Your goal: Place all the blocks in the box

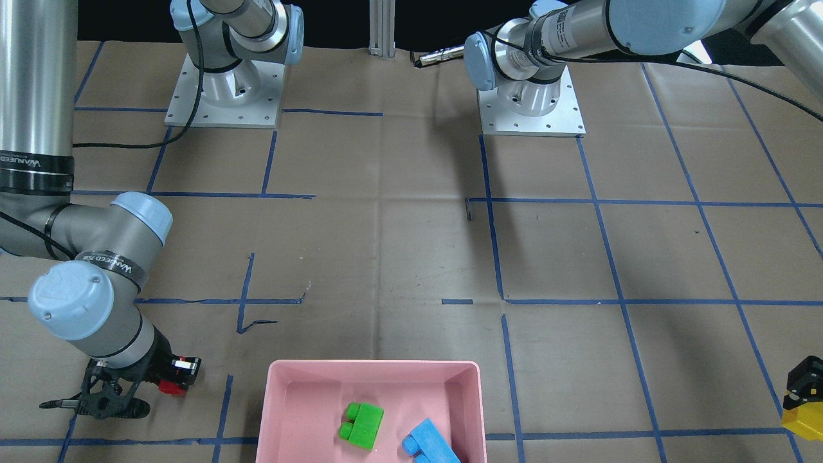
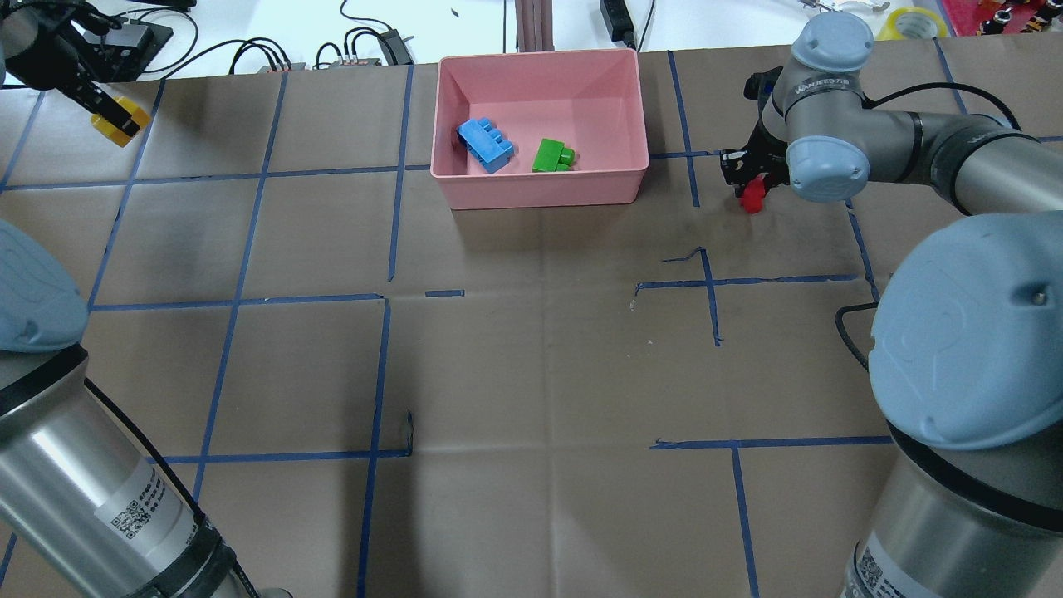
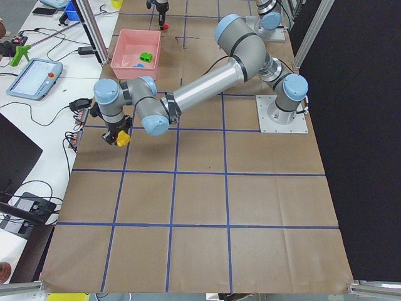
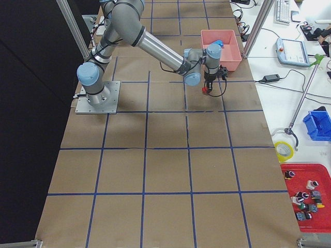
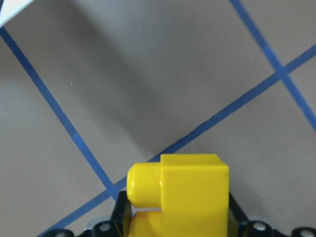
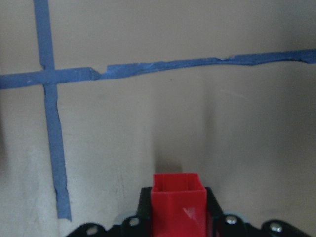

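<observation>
The pink box (image 2: pixel 540 187) stands at the far middle of the table and also shows in the front view (image 1: pixel 283 411). Inside it lie the green block (image 2: pixel 552 155) and the light blue block (image 2: pixel 485 144). My left gripper (image 2: pixel 116 123) is shut on the yellow block (image 5: pixel 187 192), held above the paper at the far left. My right gripper (image 2: pixel 751 193) is shut on the red block (image 6: pixel 178 207), just above the table to the right of the box. The red block also shows in the front view (image 1: pixel 172 386), the yellow one at that view's right edge (image 1: pixel 802 421).
Brown paper with blue tape lines (image 2: pixel 382 307) covers the table. Cables and power strips (image 2: pixel 357 46) lie behind the box past the table's far edge. The two arm bases (image 1: pixel 225 83) stand on the robot's side.
</observation>
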`<action>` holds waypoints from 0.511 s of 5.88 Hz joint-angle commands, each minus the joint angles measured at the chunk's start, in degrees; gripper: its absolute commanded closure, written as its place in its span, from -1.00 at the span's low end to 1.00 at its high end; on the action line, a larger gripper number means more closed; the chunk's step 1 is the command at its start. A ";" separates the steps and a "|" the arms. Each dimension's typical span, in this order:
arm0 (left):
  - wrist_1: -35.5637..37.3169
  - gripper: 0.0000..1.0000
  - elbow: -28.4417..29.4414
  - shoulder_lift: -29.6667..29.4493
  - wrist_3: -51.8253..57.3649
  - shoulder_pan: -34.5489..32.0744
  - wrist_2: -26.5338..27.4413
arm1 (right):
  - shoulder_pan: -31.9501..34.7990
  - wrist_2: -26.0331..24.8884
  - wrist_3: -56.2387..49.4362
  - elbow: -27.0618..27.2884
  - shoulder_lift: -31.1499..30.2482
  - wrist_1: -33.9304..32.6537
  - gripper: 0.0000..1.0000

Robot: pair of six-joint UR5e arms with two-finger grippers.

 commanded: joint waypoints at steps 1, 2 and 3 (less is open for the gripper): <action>-2.76 0.84 3.14 0.29 -11.64 -5.61 -0.50 | 0.07 -0.28 -0.26 -2.10 -5.06 7.88 0.90; -2.85 0.84 3.23 0.46 -24.07 -10.60 -0.59 | 0.07 -0.54 -0.35 -1.76 -8.22 10.01 0.90; -2.94 0.84 3.32 0.81 -37.95 -16.48 -0.59 | 0.07 -2.89 -1.65 -1.67 -11.56 14.03 0.91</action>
